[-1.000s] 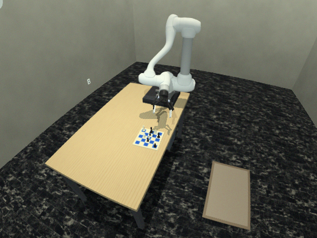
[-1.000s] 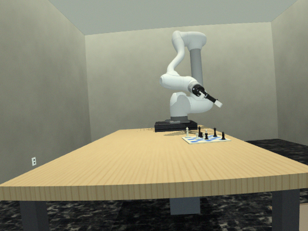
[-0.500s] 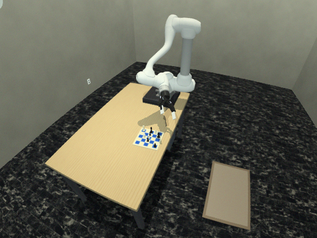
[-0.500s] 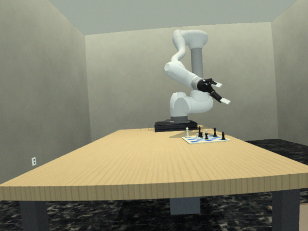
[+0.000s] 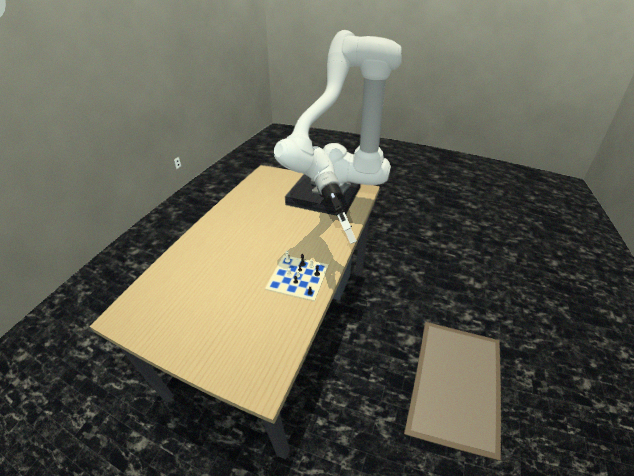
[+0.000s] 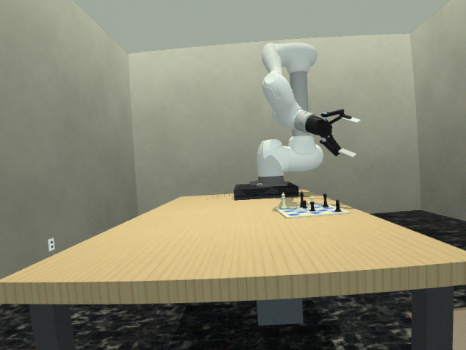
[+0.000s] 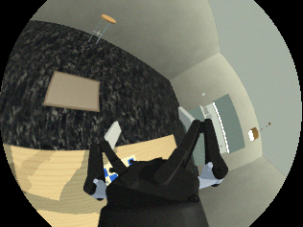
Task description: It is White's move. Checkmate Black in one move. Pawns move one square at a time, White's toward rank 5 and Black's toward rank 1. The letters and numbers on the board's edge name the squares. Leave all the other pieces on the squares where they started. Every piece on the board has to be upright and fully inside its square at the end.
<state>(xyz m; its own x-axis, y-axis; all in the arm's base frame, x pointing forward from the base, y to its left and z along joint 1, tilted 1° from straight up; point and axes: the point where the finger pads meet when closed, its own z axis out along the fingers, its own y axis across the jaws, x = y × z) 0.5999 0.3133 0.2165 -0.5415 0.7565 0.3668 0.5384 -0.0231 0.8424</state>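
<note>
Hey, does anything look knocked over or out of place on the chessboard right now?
Nothing stands out. The pieces on the chessboard appear upright, though they are small in these views. The gripper hangs open and empty, well above the board.
</note>
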